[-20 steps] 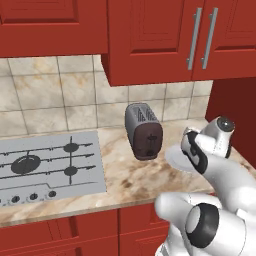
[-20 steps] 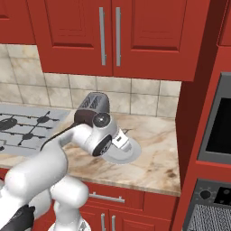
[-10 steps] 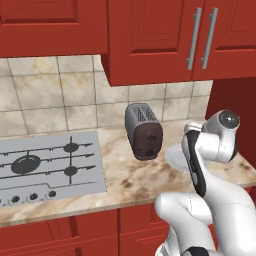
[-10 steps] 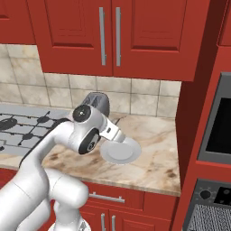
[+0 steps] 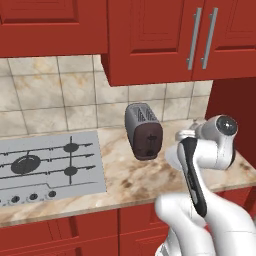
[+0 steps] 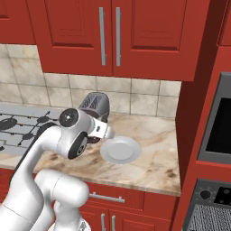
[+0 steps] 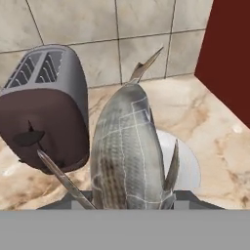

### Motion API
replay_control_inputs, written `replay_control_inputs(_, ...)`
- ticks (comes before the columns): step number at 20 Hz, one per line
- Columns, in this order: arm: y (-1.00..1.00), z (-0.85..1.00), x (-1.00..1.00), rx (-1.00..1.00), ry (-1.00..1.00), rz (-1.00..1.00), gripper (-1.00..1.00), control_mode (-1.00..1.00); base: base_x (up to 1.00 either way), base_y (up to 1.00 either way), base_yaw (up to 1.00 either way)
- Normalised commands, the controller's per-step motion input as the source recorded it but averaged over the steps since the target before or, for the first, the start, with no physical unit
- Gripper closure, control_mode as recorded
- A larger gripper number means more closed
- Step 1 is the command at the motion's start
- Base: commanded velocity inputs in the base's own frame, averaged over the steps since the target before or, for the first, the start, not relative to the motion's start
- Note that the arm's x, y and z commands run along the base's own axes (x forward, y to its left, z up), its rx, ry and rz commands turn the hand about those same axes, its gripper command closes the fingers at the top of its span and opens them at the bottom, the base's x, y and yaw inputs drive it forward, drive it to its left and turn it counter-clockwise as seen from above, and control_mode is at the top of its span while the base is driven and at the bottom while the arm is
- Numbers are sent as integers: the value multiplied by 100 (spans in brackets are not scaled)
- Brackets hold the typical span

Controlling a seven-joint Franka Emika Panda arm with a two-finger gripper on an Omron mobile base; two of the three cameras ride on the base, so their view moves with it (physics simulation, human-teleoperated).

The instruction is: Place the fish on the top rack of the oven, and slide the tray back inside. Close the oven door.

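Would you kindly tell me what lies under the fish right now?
Under the fish, held in the gripper, the white plate sits on the marble counter; the fish's body hides most of the plate.

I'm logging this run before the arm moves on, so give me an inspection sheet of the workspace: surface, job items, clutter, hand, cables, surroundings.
Surface: marbled beige counter, with a cooktop set into it at its left end.
Job's things: fish held in the hand, above the counter, tail fin toward the tiled wall; part of the oven shows at the right edge of the right base view.
Clutter: round white plate, bare, on the counter; dark toaster beside it.
Hand: hand shut on the fish.
Cables: nothing seen.
Surroundings: red cabinets above and below the counter, beige tiled backsplash.
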Motion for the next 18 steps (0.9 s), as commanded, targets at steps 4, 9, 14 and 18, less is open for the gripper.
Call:
replay_control_inputs(4,21,0,-17,-4,0,11,100,100,-21,6,5)
replay_control_inputs(9,0,0,0,0,0,0,100,100,-54,-4,-21)
replay_control_inputs(14,0,0,0,0,0,0,100,100,-36,-18,-52)
replay_control_inputs(18,0,0,0,0,0,0,100,100,-8,-28,-66)
